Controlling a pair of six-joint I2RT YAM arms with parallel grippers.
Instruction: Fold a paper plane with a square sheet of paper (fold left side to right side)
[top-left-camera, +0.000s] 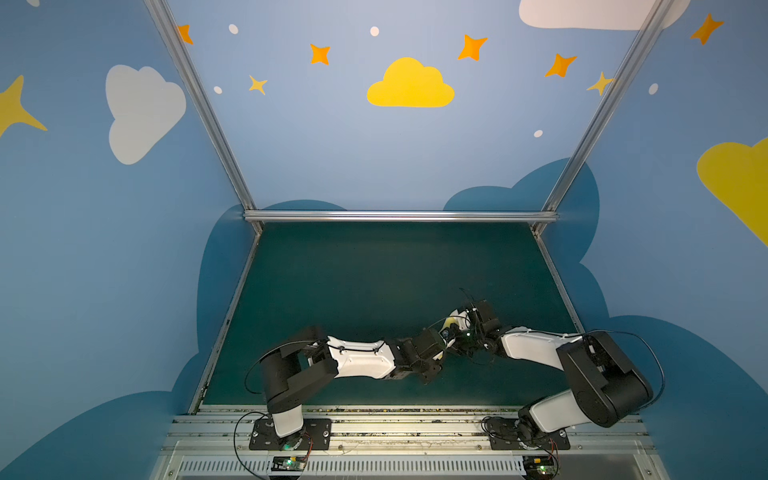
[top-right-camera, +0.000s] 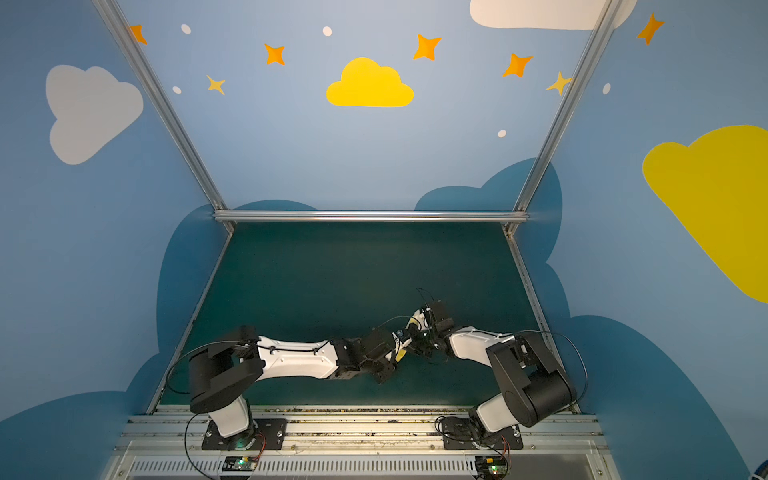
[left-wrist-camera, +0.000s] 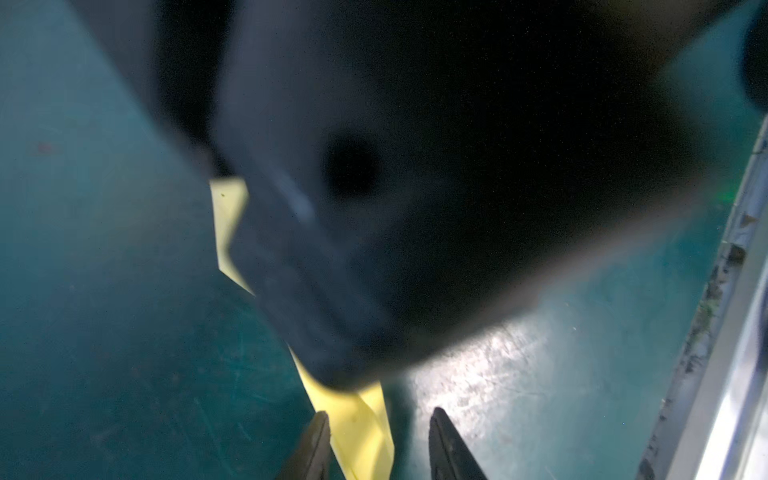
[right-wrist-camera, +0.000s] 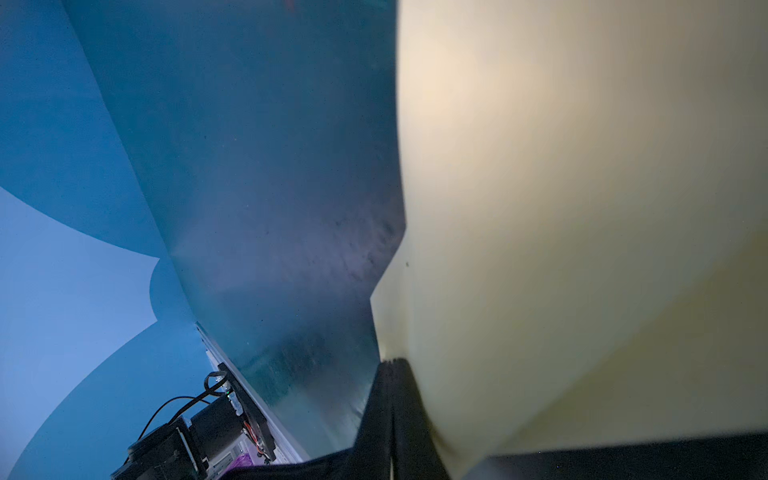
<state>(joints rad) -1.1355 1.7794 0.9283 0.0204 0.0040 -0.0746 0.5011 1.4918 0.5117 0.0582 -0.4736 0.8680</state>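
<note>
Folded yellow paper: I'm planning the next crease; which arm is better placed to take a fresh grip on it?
Probably left: the left gripper is open with the folded yellow paper between its fingers, needing only to close. The right gripper is shut, seemingly holding the other end.

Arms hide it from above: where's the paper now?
The folded yellow paper is between the two grippers, right of centre on the green mat in both top views: right gripper shut on it, one end between the left gripper's open fingers.
</note>
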